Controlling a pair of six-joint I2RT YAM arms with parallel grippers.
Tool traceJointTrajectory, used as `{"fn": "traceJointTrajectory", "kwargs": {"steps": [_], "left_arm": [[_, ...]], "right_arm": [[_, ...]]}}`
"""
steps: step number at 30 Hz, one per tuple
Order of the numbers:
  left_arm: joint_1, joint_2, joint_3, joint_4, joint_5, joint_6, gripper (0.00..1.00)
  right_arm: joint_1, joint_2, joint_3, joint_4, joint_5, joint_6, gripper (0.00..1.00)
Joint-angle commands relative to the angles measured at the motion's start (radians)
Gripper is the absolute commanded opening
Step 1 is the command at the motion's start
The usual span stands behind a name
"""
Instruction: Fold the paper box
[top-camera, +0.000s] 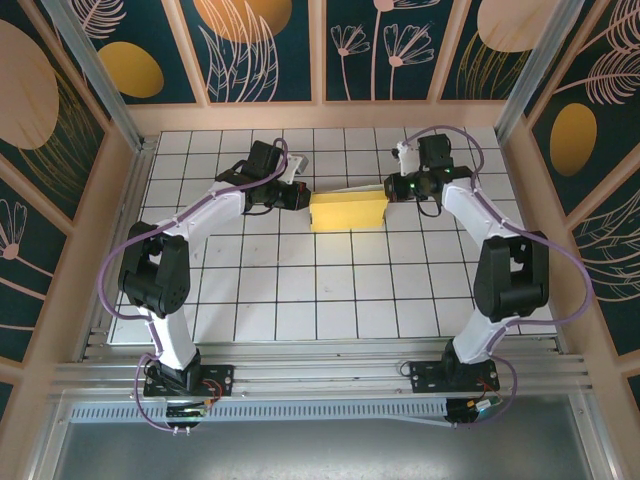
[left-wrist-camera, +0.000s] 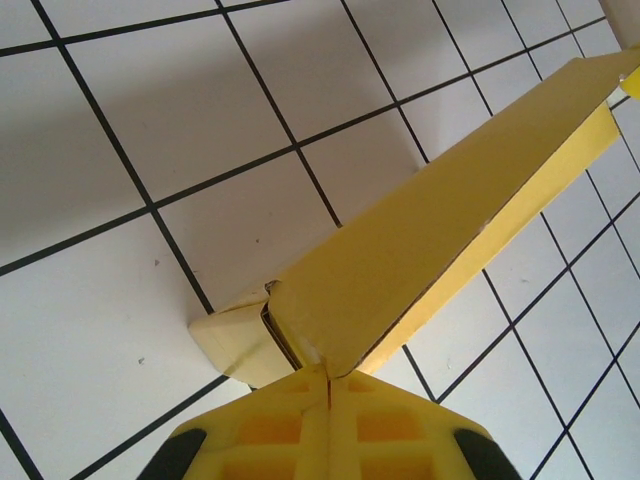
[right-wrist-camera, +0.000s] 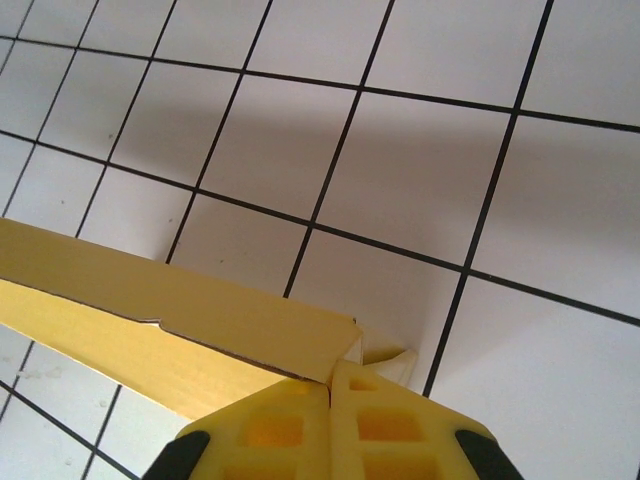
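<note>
Thin yellow card paper box (top-camera: 348, 211) sits mid-table, toward the far side, strung between the two arms. From above it reads as a yellow rectangle, roughly two tiles wide, long axis left to right. In the left wrist view the paper box (left-wrist-camera: 420, 250) stands on edge as a tall, narrow wedge with its shadow on the tiles below. I judge it raised off the surface, not lying flat.

The left gripper (top-camera: 300, 197) is clenched. Its fingers meet at a seam (left-wrist-camera: 328, 375) with the box corner running into it, so it is pinching the card. The right gripper (top-camera: 392, 188) does the same at the other end, closed (right-wrist-camera: 330, 372) on the box (right-wrist-camera: 180, 310).

A small pale end flap (left-wrist-camera: 235, 340) sticks out beside the left pinch, and another (right-wrist-camera: 390, 360) by the right.

My read is that the main folds are in and the body is standing open. What is left is dealing with those end flaps, setting the box down on the white tiled table with black grid lines (top-camera: 300, 290), and letting go.
</note>
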Motion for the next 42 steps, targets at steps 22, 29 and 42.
{"fn": "traceJointTrajectory", "kwargs": {"steps": [22,29,42], "left_arm": [[-0.055,0.019,-0.052,-0.018,-0.019,-0.029,0.00],[-0.059,0.007,-0.082,-0.014,-0.030,-0.025,0.00],[-0.059,0.009,-0.075,-0.014,-0.041,-0.022,0.00]], "right_arm": [[0.117,-0.075,-0.203,-0.029,0.163,0.078,0.00],[0.126,-0.129,-0.238,-0.021,0.171,0.099,0.01],[0.100,-0.244,-0.178,-0.021,0.058,0.171,0.29]]}}
